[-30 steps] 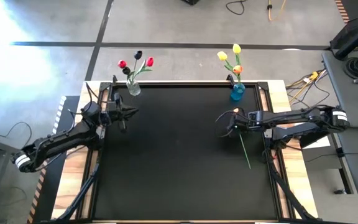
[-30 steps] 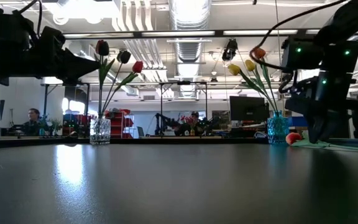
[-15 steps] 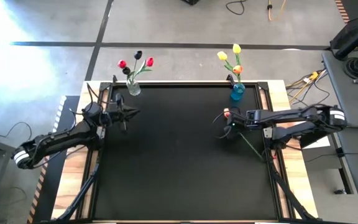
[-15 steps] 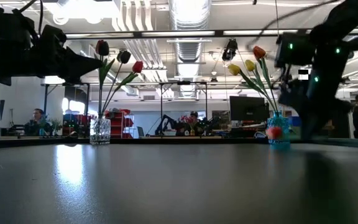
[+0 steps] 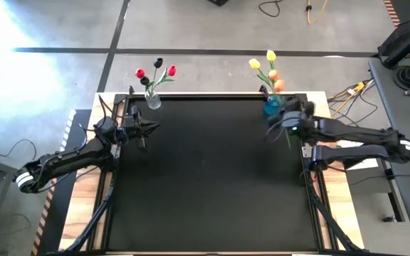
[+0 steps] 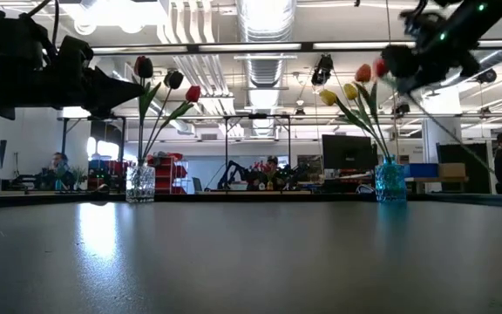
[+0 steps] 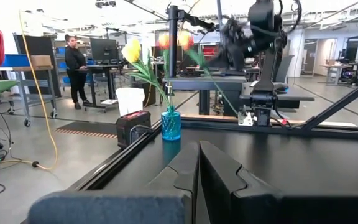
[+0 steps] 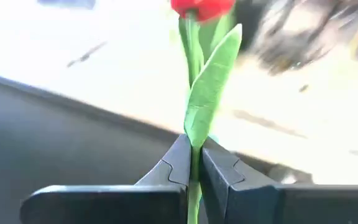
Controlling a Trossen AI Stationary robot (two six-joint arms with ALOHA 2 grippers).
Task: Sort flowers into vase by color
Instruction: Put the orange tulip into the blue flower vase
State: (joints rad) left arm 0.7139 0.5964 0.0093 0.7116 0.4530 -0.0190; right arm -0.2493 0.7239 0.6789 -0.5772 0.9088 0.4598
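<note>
A clear vase [image 5: 152, 100] at the far left holds two red tulips and two near-black ones. A blue vase [image 5: 272, 106] at the far right holds two yellow tulips and an orange one [image 5: 272, 74]. My right gripper [image 8: 194, 148] hangs in the air just near of the blue vase [image 6: 390, 180], shut on a red-headed tulip [image 6: 380, 67] whose head [image 5: 279, 85] stands beside the blue vase's flowers. My left gripper [image 5: 143, 131] is shut on nothing, near the clear vase, above the mat. My right gripper pinches the tulip's green stem together with a leaf [image 8: 196, 134] between its two fingers, some way below the red head [image 8: 202, 7]. The flower is lifted clear of the table. Its head points up and away, and the long stem [image 6: 447, 131] slants down behind the fingers.
The black mat [image 5: 205, 178] lies bare between the arms. A metal frame and wooden strips border it, and cables lie on the floor at the right. Beyond the table stand desks, monitors and people [image 7: 77, 62].
My right gripper has shut on the stem of the tulip that lay on the mat near the right edge. It has risen, tipped upward and gone toward the blue vase. The tulip is now lifted clear, its head up beside the vase's flowers.
</note>
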